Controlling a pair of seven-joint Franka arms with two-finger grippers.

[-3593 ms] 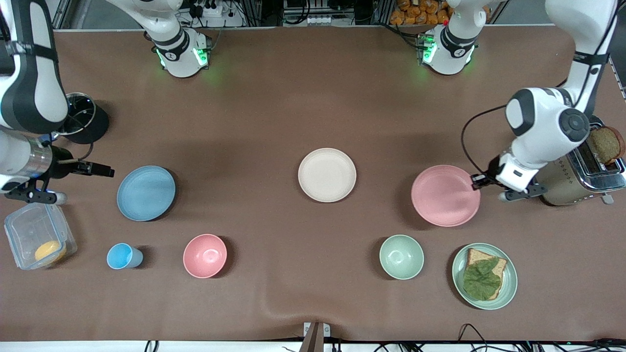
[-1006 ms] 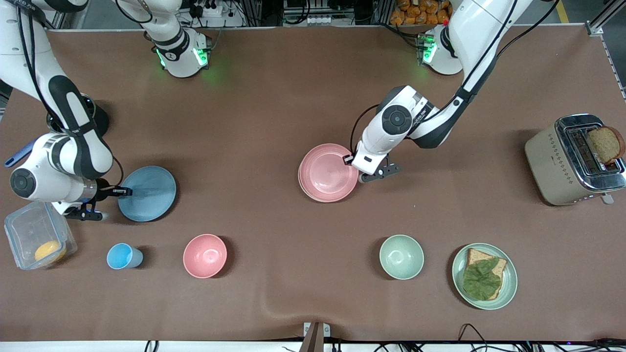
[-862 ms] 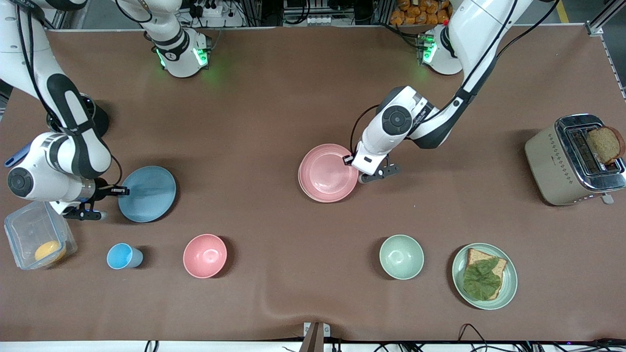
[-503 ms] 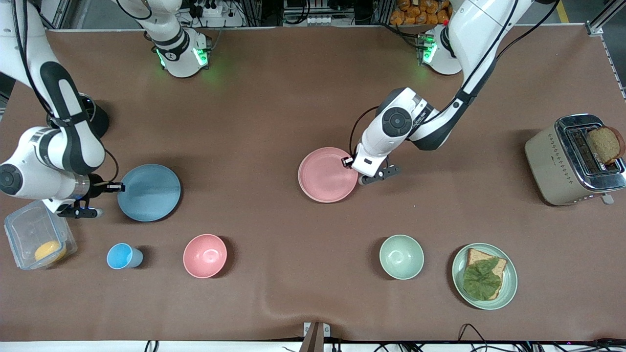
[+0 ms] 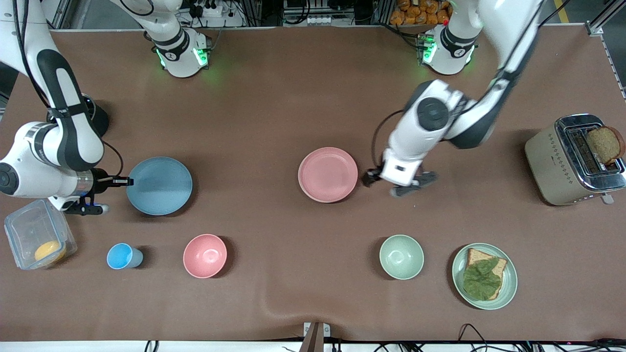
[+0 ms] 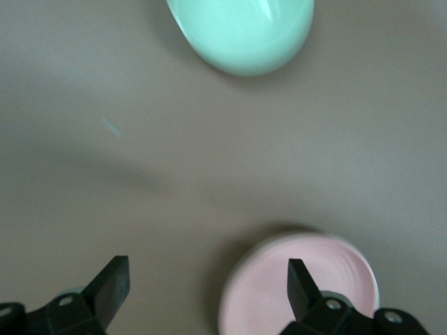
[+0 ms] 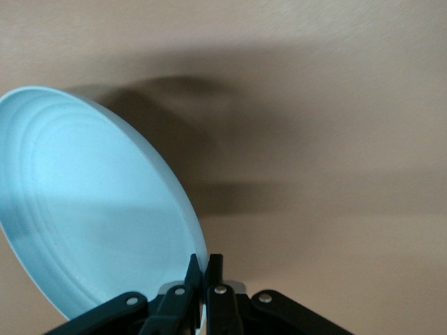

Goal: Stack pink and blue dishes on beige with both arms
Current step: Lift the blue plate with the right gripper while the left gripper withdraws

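Blue plate in right end effector

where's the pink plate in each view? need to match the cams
Front view: pink plate at the table's middle, the open left gripper just beside its rim.
Left wrist view: pink plate at the lower right, partly behind the gripper's right-hand finger.
Right wrist view: not in it; only the blue plate shows there.
Shared landmark: the green bowl, also in the left wrist view.

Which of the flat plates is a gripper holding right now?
The blue plate, pinched at its rim by the right gripper. The pink plate lies released, and the left gripper is open beside it.
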